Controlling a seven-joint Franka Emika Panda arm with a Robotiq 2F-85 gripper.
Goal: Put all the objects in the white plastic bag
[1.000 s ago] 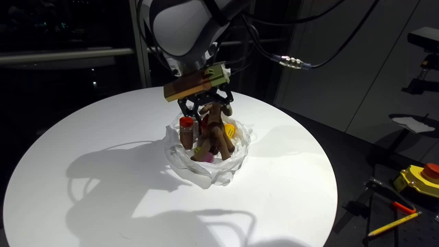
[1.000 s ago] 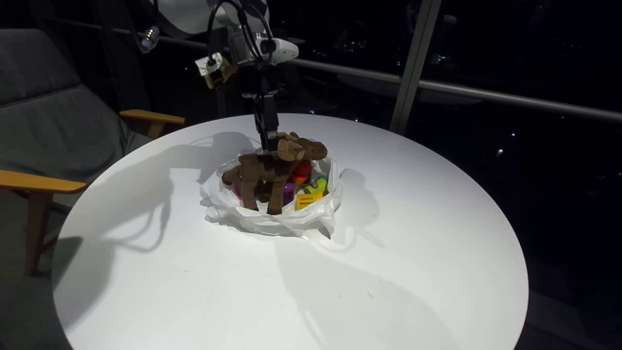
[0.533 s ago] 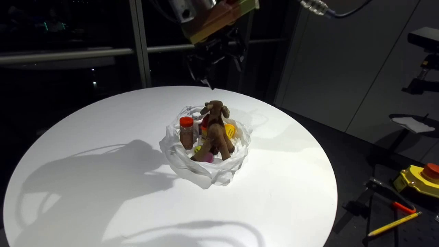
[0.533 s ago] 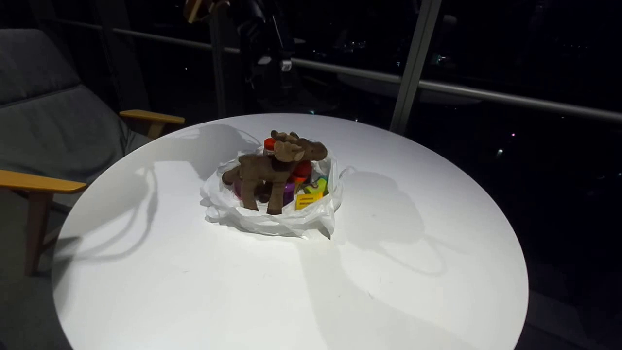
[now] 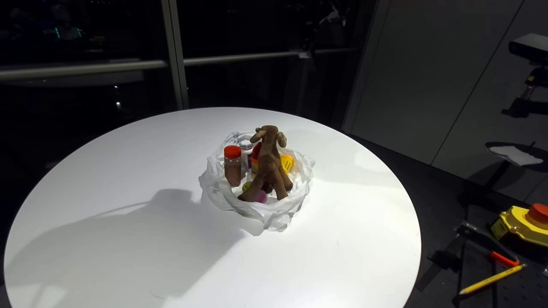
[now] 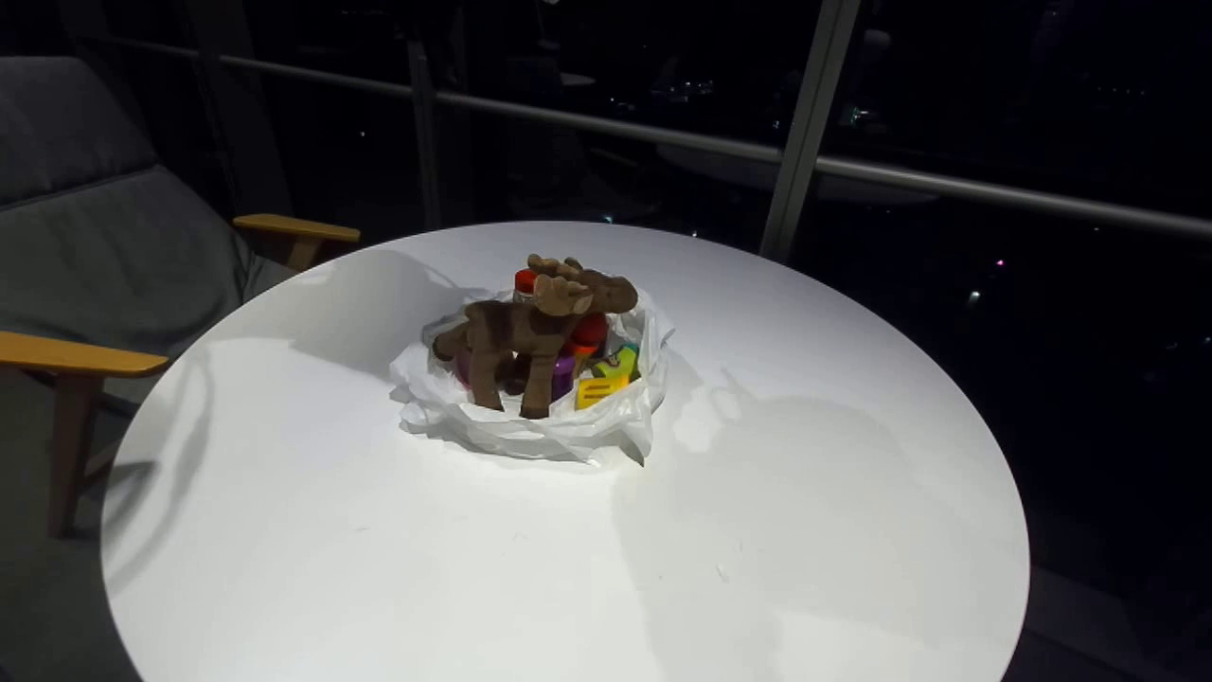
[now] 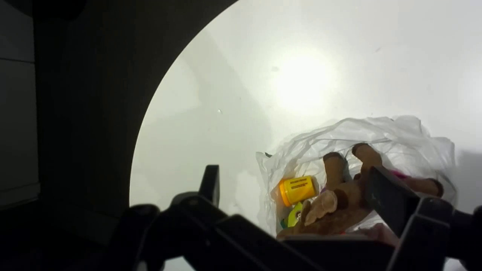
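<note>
White plastic bag: crumpled and spread open on the round white tabletop, its wall ringing a cluster of things.
Brown soft toy: standing inside the bag, four-legged, head lifted above the rim; it faces right in an exterior view.
Red-lidded jar: inside the bag, at the left in an exterior view, roughly upright, brown contents showing.
Yellow tub: orange-lidded, on its side, near right within the bag, just beside a front leg of the toy.
Lime-green piece: inside the bag, just beyond the yellow tub; what it is I cannot tell.
Purple item: between the toy's leg and the yellow tub, partly hidden.
Red-topped item: under the toy's head, beyond the purple item — partly covered.
Pink item: low in the bag, between two of the toy's legs.
Gripper: raised well apart from the bag, a dark blur at the top of an exterior view; the jaws are released — fingers spread wide in the wrist view.
Shadow: broad, across the left of the tabletop.
Grey chair: left of the tabletop in an exterior view.
Off to the right: a yellow box with a red button, and a pencil.
</note>
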